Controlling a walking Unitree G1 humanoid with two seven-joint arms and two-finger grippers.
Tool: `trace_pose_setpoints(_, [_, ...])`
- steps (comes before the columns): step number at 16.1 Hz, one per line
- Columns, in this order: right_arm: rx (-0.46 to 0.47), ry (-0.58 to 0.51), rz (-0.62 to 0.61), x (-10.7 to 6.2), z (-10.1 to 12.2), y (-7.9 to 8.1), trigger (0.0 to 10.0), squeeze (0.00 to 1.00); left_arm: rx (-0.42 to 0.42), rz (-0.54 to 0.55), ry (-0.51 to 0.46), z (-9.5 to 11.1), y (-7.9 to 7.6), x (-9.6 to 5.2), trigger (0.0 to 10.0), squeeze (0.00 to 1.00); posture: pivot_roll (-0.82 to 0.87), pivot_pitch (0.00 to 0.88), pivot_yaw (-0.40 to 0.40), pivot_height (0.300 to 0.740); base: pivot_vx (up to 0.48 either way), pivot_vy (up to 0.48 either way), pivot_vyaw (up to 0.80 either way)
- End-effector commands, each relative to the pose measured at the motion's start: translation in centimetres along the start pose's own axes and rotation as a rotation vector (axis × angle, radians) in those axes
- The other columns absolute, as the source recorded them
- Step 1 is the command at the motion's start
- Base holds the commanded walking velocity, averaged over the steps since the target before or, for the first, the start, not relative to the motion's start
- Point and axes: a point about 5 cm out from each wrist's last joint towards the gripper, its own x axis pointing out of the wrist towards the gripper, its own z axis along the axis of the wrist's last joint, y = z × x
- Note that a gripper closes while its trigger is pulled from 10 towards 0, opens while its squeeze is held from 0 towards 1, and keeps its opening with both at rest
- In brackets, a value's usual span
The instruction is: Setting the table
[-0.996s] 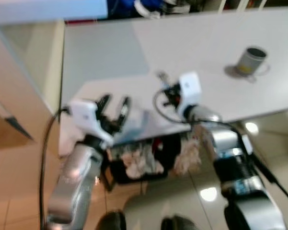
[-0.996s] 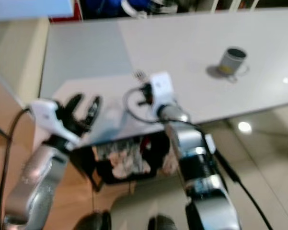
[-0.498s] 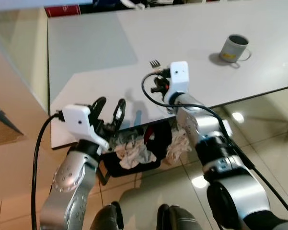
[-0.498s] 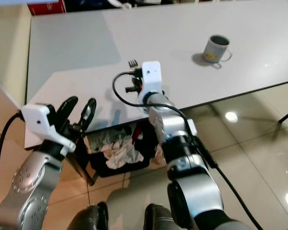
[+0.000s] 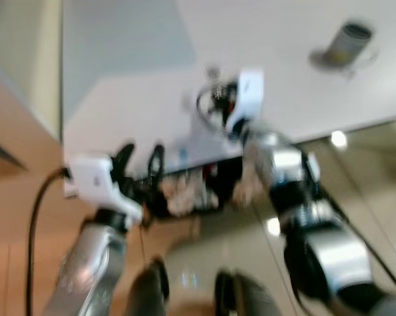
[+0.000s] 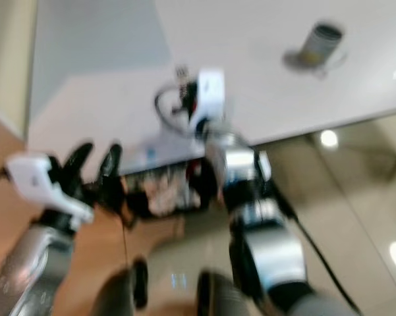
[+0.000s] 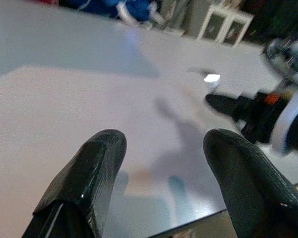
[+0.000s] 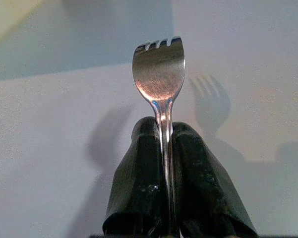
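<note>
Your right gripper [image 8: 164, 144] has its jaws pressed together on the handle of a shiny steel fork [image 8: 160, 74], which stands out past the fingertips with its tines pointing away over the pale grey counter [image 7: 64, 99]. The fork's shadow falls on the counter just beside it, so the fork is above the surface, though you cannot tell from the pictures whether it touches. In the blurred head views this gripper sits over the counter near its front edge, between the near corner and the middle.

Your left gripper [image 7: 161, 163] has its jaws spread wide with nothing between them; the two black fingers [image 7: 89, 168] frame bare counter. It hovers at the front edge of the counter, near the left corner, well apart from the right gripper.

Farther out on the right side of the counter stands a grey metal mug [image 5: 346, 43], well apart from both grippers. Under the counter's edge lies a dark bin of crumpled pale scraps [image 5: 184, 194], resting on the glossy tiled floor [image 6: 356, 197].
</note>
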Motion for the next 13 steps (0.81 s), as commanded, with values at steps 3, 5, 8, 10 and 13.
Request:
trace_pose_setpoints(3, [-0.032, 0.036, 0.004, 0.4, -0.6, 0.3, 10.0, 0.00, 0.004, 0.016, 0.010, 0.4, -0.2, -0.6, 10.0, 0.00, 0.00, 0.363, -0.036, 0.740, 0.000, 0.000, 0.00])
trace_pose_setpoints(5, [-0.033, 0.035, 0.023, 0.6, -0.5, 0.6, 10.0, 0.00, 0.006, 0.022, 0.012, 0.6, -0.3, -0.8, 10.0, 0.00, 0.00, 0.362, -0.038, 0.740, 0.000, 0.000, 0.00])
trace_pose_setpoints(8, [-0.089, 0.022, 0.028, 1.1, 0.0, 1.3, 10.0, 0.98, 0.010, 0.035, 0.008, 0.8, -0.4, -1.0, 10.0, 0.00, 0.01, 0.360, -0.050, 0.740, 0.000, 0.000, 0.00])
trace_pose_setpoints(10, [-0.059, -0.035, 0.016, 1.3, 0.8, 1.4, 10.0, 1.00, 0.011, 0.038, 0.003, 1.0, -0.5, -1.0, 10.0, 0.00, 0.02, 0.355, -0.051, 0.740, 0.000, 0.000, 0.00])
trace_pose_setpoints(13, [-0.040, -0.142, 0.015, 1.4, 2.3, 1.5, 10.0, 1.00, 0.012, 0.040, 0.001, 1.2, -0.6, -1.1, 10.0, 0.00, 0.02, 0.353, -0.051, 0.740, 0.000, 0.000, 0.00])
